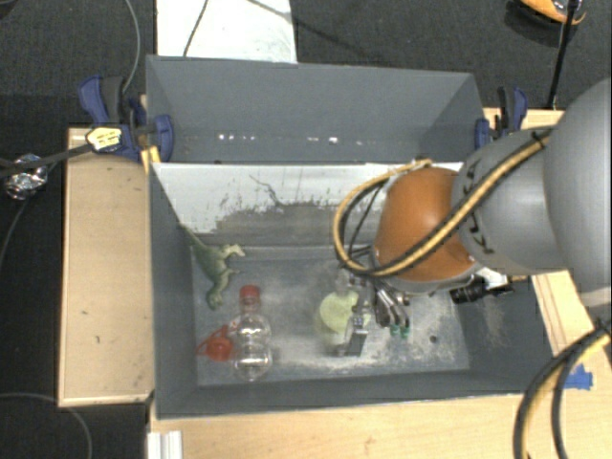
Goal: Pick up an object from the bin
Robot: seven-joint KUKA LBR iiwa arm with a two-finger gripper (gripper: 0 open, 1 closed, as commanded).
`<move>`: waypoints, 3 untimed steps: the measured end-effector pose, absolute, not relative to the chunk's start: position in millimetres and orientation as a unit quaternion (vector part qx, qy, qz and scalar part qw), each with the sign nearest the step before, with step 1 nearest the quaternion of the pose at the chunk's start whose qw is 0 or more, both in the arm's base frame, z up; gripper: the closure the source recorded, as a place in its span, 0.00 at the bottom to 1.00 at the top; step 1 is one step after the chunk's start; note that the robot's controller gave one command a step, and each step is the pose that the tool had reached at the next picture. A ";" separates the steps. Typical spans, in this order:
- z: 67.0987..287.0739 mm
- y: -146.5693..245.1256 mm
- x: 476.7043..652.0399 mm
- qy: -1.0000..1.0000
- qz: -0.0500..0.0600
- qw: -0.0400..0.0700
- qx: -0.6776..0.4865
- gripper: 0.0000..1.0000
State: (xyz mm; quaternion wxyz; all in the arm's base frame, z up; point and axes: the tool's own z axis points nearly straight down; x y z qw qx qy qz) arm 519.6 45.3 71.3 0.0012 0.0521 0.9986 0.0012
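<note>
Camera view: the jaws sit low at the middle of the grey bin (287, 245), just right of a pale green rounded object (336, 314). Whether they are released or clenched, I cannot tell. Centring on it before lifting seems wise. The floor is scuffed; the clear bottle (251, 338) and toy dinosaur (218, 264) lie left, apart.

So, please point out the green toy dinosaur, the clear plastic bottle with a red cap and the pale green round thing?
green toy dinosaur (218, 268): camera view, on its body.
clear plastic bottle with a red cap (251, 342): camera view, on its belly.
pale green round thing (335, 315): camera view, on its middle.
</note>
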 end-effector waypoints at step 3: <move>75.0 50.8 515.2 0.999 0.001 0.002 0.049 1.00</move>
